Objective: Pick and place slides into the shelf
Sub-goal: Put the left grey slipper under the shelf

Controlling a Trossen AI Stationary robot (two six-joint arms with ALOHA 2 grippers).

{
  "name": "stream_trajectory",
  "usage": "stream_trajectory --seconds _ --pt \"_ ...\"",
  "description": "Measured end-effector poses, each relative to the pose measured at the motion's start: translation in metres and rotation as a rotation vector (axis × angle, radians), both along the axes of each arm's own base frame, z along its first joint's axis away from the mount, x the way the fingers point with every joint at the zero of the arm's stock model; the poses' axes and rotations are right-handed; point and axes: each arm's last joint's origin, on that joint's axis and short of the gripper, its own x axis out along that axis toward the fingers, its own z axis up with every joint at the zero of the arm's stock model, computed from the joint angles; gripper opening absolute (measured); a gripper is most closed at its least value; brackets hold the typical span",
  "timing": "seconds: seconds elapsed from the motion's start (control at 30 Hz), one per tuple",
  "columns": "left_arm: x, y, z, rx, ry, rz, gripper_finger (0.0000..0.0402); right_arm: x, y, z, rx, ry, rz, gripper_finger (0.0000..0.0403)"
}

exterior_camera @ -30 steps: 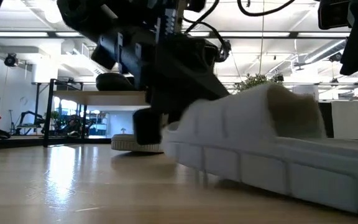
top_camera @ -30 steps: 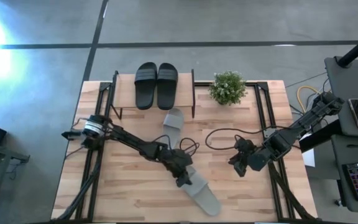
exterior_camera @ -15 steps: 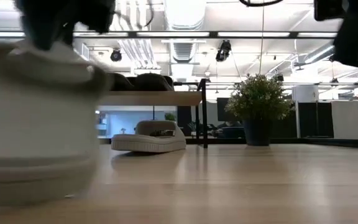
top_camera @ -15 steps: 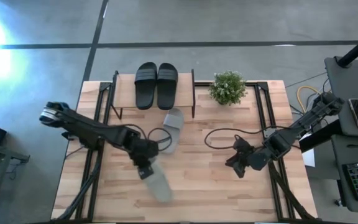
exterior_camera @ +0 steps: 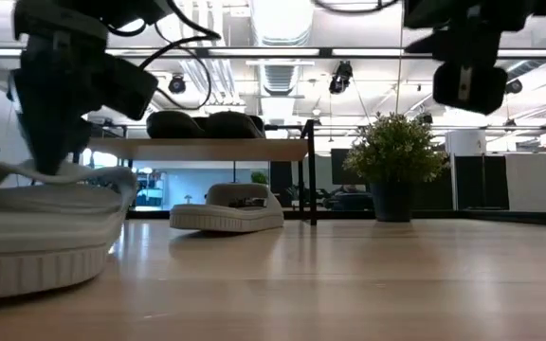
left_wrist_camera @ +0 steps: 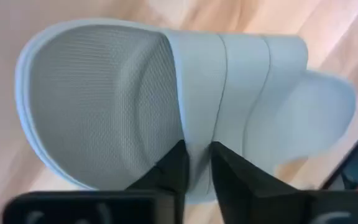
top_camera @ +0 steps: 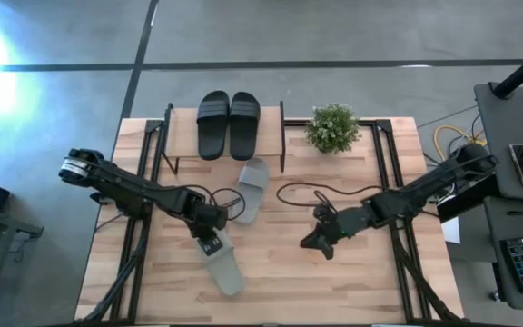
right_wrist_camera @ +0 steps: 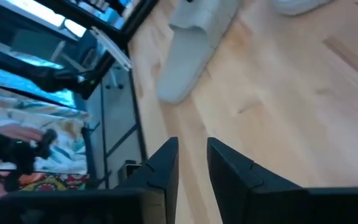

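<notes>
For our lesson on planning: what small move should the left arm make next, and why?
Probably open its fingers further and let go of the near grey slide: the left gripper is at its strap, and it lies flat. The right gripper hovers mid-table.

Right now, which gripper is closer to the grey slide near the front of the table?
Left. The left gripper sits right at the grey slide, fingers straddling its strap. The right gripper hangs over bare table well to its right.
</notes>
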Motion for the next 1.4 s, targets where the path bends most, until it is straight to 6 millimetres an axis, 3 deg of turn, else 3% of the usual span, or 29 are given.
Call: stream_trajectory --seconds 0.37,0.5,0.67,0.77,0.87,1.13,1.23,1.4 --pt "-0.001 0.002 0.011 0.059 0.02 0.039 0.0226 0.007 0.003 -0.008 -0.017 0.036 0.052 0.0076" --pt "-0.01 0.004 0.017 0.092 0.14 0.035 0.0256 0.004 0.002 -0.006 -0.035 0.026 0.067 0.0075" --pt "-0.018 0.001 0.046 0.102 0.177 0.017 0.0265 0.001 -0.001 -0.009 -0.061 0.081 0.059 0.0077" --pt "-0.018 -0.009 0.063 0.076 0.097 -0.001 0.0249 -0.001 -0.002 -0.011 -0.073 0.113 0.059 0.0073" --pt "-0.02 -0.022 0.066 0.071 0.075 -0.055 0.0206 -0.003 -0.003 -0.013 -0.089 0.138 0.067 0.0069" --pt "-0.016 -0.079 0.057 0.102 -0.096 -0.095 0.0022 -0.006 -0.004 -0.017 -0.13 0.181 0.084 0.0068" --pt "-0.015 -0.096 0.051 0.118 -0.145 -0.034 0.0011 -0.008 -0.005 -0.019 -0.142 0.203 0.09 0.0068" --pt "-0.016 -0.117 0.027 0.141 -0.051 0.017 0.0007 -0.01 -0.005 -0.021 -0.148 0.231 0.102 0.0068"
